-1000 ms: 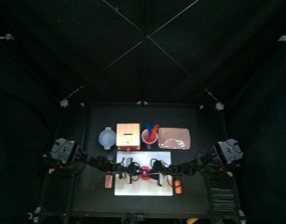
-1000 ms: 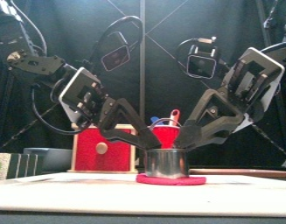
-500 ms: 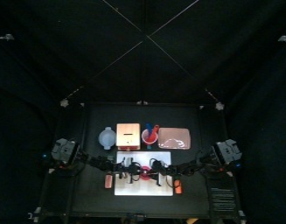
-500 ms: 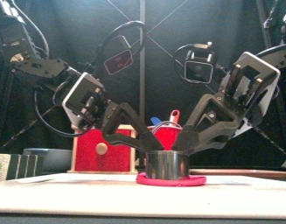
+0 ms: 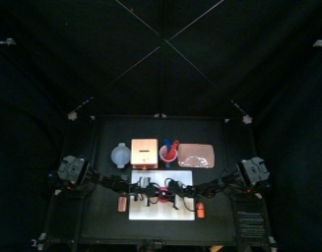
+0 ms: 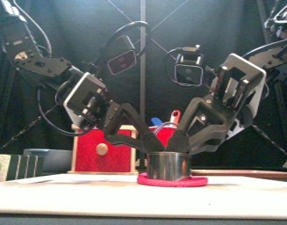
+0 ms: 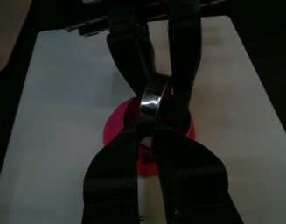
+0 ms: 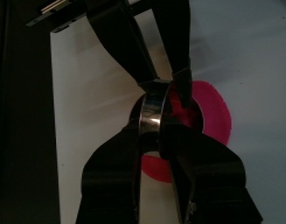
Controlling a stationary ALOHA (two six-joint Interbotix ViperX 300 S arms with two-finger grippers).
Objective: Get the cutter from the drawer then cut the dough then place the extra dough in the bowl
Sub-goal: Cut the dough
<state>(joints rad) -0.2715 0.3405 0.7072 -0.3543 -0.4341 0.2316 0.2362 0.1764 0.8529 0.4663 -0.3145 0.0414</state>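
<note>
The round metal cutter (image 6: 171, 163) stands upright on the flat red dough (image 6: 173, 181), which lies on the white cutting board (image 5: 163, 209). My left gripper (image 6: 152, 151) comes down from the left and is shut on the cutter's rim. My right gripper (image 6: 190, 149) reaches in from the right and is part open around the opposite rim. In the left wrist view the left gripper (image 7: 156, 109) pinches the cutter (image 7: 153, 94) over the dough (image 7: 119, 131). In the right wrist view the right gripper (image 8: 156, 131) is around the cutter (image 8: 155, 112) above the dough (image 8: 212, 114).
Behind the board stand the blue-grey bowl (image 5: 120, 154), the wooden box (image 5: 145, 151) with its red drawer front (image 6: 104, 149), the red cup (image 5: 170, 153) with toy knives and the pink tray (image 5: 200, 156). Small orange toys (image 5: 122, 204) lie beside the board.
Both arms have shifted slightly, the right wrist leaning in toward the middle. The cutter stays on the dough with both grippers on it.
</note>
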